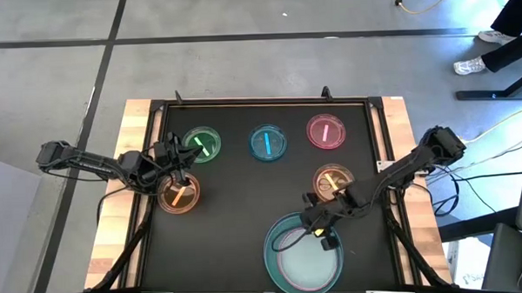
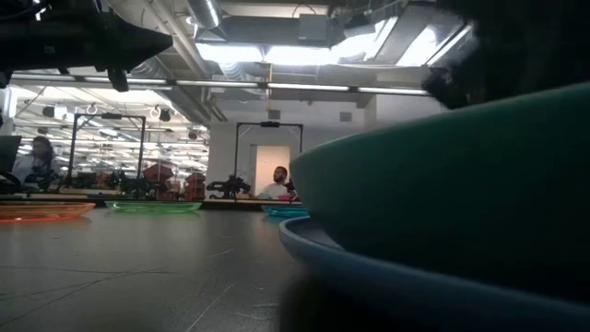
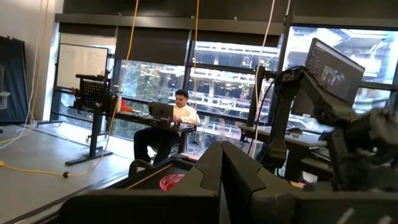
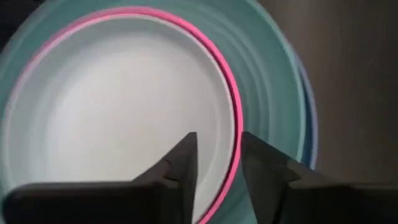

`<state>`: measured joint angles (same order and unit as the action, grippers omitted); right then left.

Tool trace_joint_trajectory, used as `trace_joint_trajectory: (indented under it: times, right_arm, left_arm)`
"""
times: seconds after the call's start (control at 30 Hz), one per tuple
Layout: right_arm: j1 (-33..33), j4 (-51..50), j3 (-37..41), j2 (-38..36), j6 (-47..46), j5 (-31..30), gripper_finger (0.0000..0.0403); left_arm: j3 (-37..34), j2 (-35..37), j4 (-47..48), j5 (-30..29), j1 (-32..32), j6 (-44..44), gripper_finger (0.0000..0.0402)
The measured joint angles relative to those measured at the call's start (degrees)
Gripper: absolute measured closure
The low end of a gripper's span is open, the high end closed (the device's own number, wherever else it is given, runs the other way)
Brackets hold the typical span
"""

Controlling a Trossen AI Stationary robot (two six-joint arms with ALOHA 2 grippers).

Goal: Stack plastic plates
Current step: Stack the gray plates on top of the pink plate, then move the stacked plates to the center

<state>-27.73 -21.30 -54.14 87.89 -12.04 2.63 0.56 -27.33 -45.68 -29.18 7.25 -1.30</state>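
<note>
A stack of large plates sits at the table's near edge (image 1: 304, 254): a blue one (image 2: 387, 277) at the bottom, then teal (image 4: 273, 68), pink-rimmed (image 4: 231, 87) and pale (image 4: 112, 93). My right gripper (image 4: 219, 158) hangs open over the stack's right side. One finger is above the pale plate, the other above the teal one, with the pink rim between them. My left gripper (image 1: 182, 177) is shut and level, above a small orange plate (image 1: 177, 196) at the table's left.
Small translucent plates lie flat on the black mat: green (image 1: 202, 145), blue (image 1: 268, 143) and pink (image 1: 326, 132) in a row at the far side, and a second orange one (image 1: 334, 180) beside my right arm. People sit in the room beyond the table.
</note>
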Motion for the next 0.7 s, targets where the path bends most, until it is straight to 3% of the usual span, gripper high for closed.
trace_joint_trajectory:
  times: [0.1, 0.3, 0.5, 0.7]
  right_arm:
    - [-0.6, -4.3, -3.2, -0.4, 1.2, 0.0, 0.0266]
    - [-3.3, 2.4, -2.7, 0.7, 4.8, 3.7, 0.0272]
    - [-3.2, 7.8, -1.6, 5.1, 3.5, 11.1, 0.0304]
    - [-1.0, 12.2, -1.5, 9.5, 3.4, 20.2, 0.0362]
  left_arm:
    - [0.0, 0.0, 0.0, 0.0, 0.0, 0.0, 0.04]
    - [0.0, 0.0, -0.1, 0.0, 0.0, 0.0, 0.04]
    - [0.0, 0.0, 0.0, 0.0, 0.0, 0.0, 0.04]
    - [-0.1, 0.0, 0.0, 0.1, 0.0, 0.0, 0.04]
